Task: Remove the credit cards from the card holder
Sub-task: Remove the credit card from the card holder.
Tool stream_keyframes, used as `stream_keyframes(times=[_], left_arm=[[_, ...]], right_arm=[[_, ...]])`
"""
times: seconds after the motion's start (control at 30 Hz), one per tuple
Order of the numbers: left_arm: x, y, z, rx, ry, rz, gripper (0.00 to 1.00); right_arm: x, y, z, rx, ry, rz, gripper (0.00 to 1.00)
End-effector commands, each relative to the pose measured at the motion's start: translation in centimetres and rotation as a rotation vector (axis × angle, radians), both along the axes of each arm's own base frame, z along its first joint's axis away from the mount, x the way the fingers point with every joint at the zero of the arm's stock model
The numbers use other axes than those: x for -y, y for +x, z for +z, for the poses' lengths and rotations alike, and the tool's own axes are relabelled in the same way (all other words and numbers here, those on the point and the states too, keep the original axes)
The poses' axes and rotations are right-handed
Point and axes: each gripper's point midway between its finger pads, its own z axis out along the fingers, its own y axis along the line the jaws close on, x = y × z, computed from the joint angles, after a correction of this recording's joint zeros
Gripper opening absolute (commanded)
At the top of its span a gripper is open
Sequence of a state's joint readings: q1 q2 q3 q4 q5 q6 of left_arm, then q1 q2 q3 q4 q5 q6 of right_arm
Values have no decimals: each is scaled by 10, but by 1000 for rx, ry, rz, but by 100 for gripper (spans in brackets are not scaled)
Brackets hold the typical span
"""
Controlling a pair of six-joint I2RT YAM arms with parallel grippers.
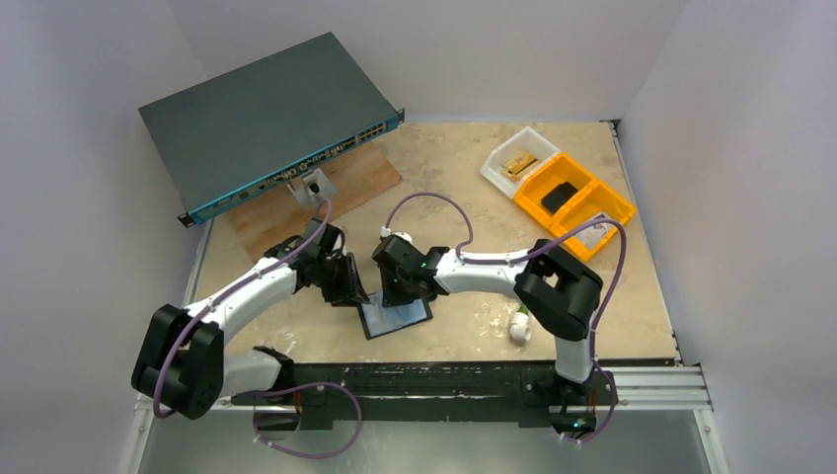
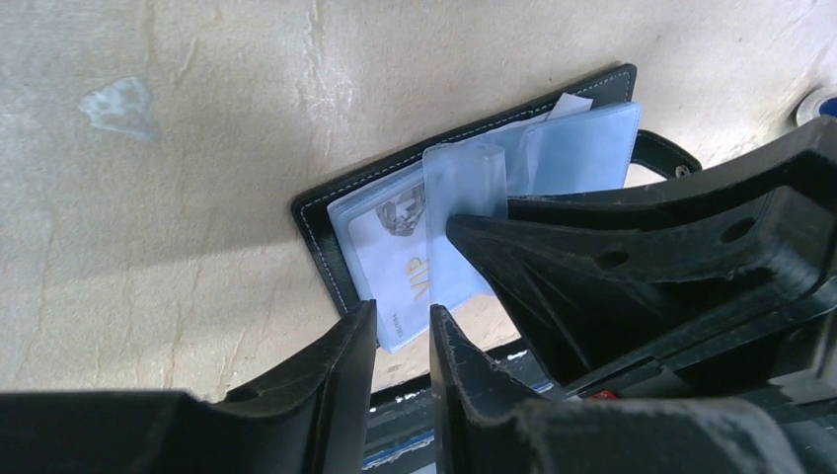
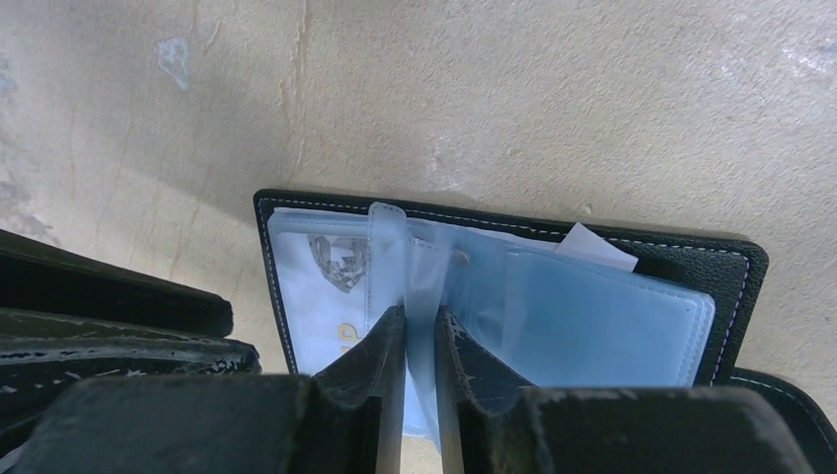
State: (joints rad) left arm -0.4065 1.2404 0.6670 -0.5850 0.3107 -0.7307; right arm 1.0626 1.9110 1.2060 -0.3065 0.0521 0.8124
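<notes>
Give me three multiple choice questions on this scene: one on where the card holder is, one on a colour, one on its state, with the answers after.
1. Where on the table is the card holder?
A far left corner
B middle of the near side, by both grippers
C far right corner

2. What colour is the tray holding the black block?
A green
B blue
C orange

3. How is the card holder?
A open, sleeves showing
B snapped shut
C standing on edge

Answers:
1 B: the top view shows it close to the arms' bases, with the left gripper and right gripper both at it.
2 C: the tray's walls and floor are bright orange.
3 A: it lies spread flat, and a clear sleeve stands pinched between the right gripper's fingers.
</notes>
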Motion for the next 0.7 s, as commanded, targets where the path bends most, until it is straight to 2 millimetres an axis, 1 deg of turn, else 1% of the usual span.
stream_keyframes(times=[0.0,0.17,0.37,0.43,0.5,0.67], left_arm=[[14,1,0,11,-62,-57,23],[25,0,-6,4,-70,-78,15],[33,2,-22,-24,-51,-82,7],[33,3,-28,-38,-37,-70,3],[29,3,-33,-43,-14,-52,0],[21,3,-44,-51,38,-34,0]], right_arm=[[20,-12,-37,-85,-39,-18,12],[21,-11,-38,-141,66,-32,11],[26,-7,-34,-183,171,-61,11],[24,-3,-30,-183,222,-70,11],[29,-2,-30,-194,247,-86,11],[34,2,-25,-218,330,-107,11]])
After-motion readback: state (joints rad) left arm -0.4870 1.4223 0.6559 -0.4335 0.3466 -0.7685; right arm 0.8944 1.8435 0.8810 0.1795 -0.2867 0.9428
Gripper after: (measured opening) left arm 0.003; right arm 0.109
